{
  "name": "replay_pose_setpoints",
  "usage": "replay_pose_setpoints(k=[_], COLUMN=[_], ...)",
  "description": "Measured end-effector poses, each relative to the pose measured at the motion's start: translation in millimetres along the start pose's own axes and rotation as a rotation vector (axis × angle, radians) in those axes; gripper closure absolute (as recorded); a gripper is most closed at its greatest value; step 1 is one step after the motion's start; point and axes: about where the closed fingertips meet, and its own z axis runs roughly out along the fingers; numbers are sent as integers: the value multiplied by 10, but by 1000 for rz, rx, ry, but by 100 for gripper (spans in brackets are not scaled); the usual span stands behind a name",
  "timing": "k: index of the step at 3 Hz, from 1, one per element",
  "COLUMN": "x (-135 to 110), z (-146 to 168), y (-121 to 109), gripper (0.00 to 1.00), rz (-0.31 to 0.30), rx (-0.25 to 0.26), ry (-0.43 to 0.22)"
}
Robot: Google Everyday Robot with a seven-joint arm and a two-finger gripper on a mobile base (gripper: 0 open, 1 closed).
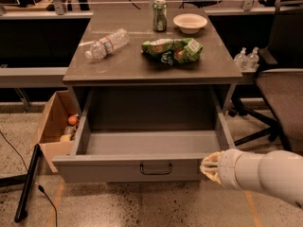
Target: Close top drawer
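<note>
The top drawer (123,170) of the grey table stands pulled out toward me. Its grey box interior (147,143) holds nothing that I can see. The flat grey front carries a small dark bar handle (155,168) at its centre. My gripper (208,167), with tan tips on a white arm (265,174), comes in from the lower right. It sits against the right end of the drawer front, to the right of the handle.
On the table top (118,67) lie a plastic bottle (107,43), a green chip bag (173,50), a green can (160,15) and a white bowl (190,22). A cardboard box (53,126) stands on the floor at left. An office chair (279,84) stands at right.
</note>
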Motion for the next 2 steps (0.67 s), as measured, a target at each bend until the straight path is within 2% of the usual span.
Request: replay_pose_setpoints(k=[2], x=[-265], z=[512], y=[-412], gripper=[100], rz=[-33], rx=[16], ry=[-34])
